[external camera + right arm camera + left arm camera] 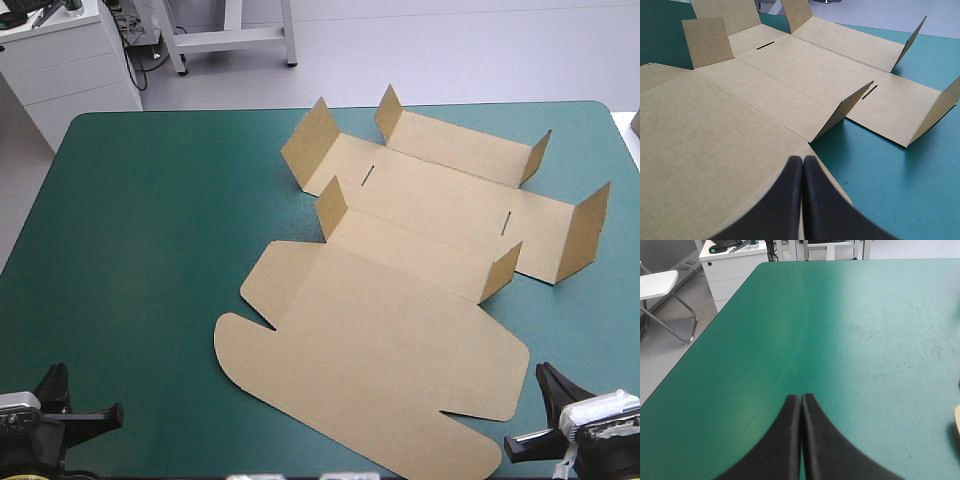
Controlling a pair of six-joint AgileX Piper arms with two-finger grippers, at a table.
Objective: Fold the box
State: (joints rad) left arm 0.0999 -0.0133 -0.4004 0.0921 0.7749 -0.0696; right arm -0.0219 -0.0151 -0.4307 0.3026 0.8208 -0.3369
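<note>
left gripper: mine, fingers pressed together on nothing, at the near left corner of the table.
ahead of left: bare teal-green cover right up to the far edge. The table's left edge runs alongside. Free room all along this side.
right gripper: mine, fingers closed to one point, nothing gripped, at the near right corner.
by right tips: the near right part of the box. I'm not touching it.
box: brown sheet lying right of centre, skewed, running from by my right gripper toward the far right.
near part: lid panel lies flat with rounded corners. Its left lobe is well apart from my left gripper.
middle: narrow panel, flat, with a small flap upright at each end.
far part: two more flat panels, two slots in the nearer one, four more flaps upright at the ends.
edges: the farthest panel is near the table's far edge. The right flap is near the right edge, so it's tight there.
open room: the table's left half.
</note>
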